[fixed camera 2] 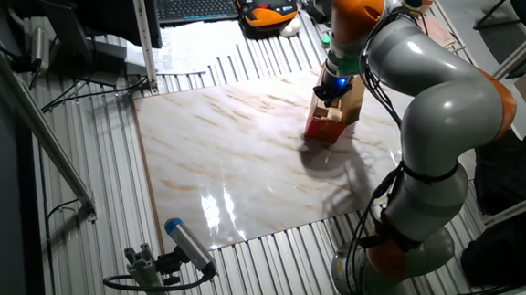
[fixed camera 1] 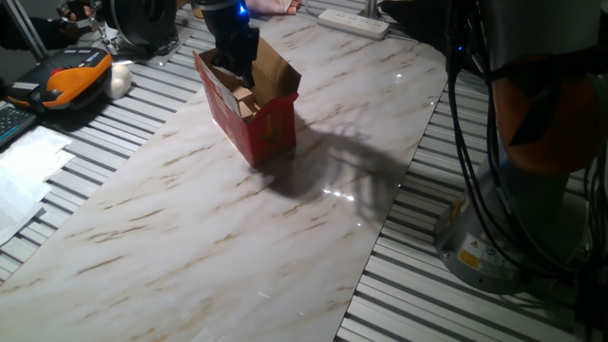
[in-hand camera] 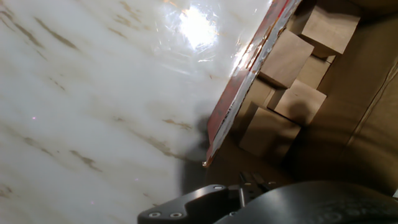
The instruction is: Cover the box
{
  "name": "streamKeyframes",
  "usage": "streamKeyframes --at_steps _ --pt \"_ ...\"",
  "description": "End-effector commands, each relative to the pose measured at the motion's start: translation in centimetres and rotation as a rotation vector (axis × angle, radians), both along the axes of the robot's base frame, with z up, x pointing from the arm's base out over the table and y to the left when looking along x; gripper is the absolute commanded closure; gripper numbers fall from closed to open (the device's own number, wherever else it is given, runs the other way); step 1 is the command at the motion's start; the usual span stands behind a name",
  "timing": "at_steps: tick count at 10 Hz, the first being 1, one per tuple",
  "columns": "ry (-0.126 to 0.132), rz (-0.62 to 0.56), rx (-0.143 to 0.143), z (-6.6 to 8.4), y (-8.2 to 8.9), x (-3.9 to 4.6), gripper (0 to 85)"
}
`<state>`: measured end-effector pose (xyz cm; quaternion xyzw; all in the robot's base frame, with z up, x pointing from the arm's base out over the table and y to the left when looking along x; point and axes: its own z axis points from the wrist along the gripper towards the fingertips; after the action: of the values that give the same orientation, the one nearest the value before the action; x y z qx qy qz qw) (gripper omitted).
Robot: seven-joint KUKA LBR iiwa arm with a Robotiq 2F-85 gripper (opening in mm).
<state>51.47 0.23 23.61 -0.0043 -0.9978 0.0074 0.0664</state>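
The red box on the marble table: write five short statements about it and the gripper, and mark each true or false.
1. The box stands with its top flaps open. True.
2. The box is empty inside. False: the hand view shows several brown blocks in it.
3. The gripper is right at the box's open top. True.
4. The box lies tipped on its side. False: it stands upright on the marble table.
5. The box sits on the ribbed grey surface beside the marble. False: it rests on the marble slab itself.
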Motion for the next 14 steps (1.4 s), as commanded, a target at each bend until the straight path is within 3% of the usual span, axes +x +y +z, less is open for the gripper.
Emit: streamKeyframes --at_steps 1,2,3,4,6,8,10,12,14 --pt "0.000 0.004 0.000 0.0 0.0 0.00 85.0" --pt "0.002 0.005 0.006 0.0 0.0 0.02 85.0" --pt "-0.004 -0.027 0.049 0.2 0.0 0.07 85.0" --pt "-0.007 -0.047 0.063 1.2 0.0 0.25 85.0" --pt "-0.006 -0.059 0.047 3.1 -0.1 0.47 85.0" --pt "-0.023 -0.054 0.050 3.5 0.0 0.49 85.0" --pt "-0.019 -0.049 0.079 3.7 0.1 0.50 85.0" --pt "-0.020 -0.061 0.076 4.1 0.1 0.54 85.0" --pt "-0.045 -0.063 0.087 4.8 0.0 0.50 85.0"
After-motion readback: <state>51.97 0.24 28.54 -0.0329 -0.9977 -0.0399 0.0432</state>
